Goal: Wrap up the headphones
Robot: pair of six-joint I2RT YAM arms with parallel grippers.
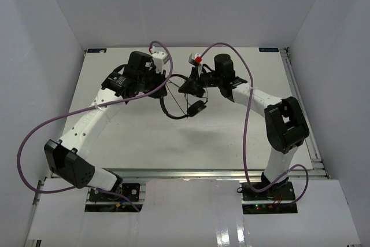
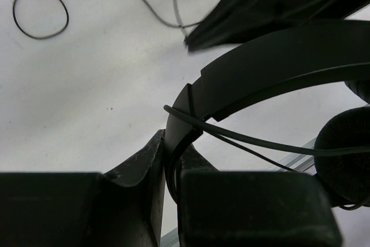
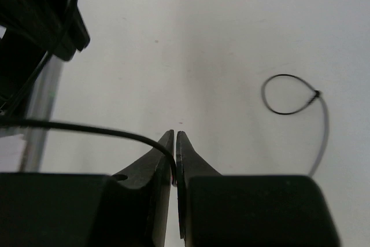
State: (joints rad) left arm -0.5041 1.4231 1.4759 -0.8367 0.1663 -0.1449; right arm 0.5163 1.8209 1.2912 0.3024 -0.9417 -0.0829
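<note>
While our left claw (image 2: 171, 150) is clenched on the thin headband (image 2: 277, 62) of the headphones (image 1: 195, 108), holding them up over the middle of the counter (image 1: 231, 143), our right claw (image 3: 175, 154) is pinched shut on the cord (image 3: 87, 126) close beside them. A strand or two crosses the headband near one earcup (image 2: 347, 154), so we judge the wrapping barely begun. Farther out, a loose loop (image 3: 286, 93) of cord hangs above the counter, so most of the winding looks left to do.
</note>
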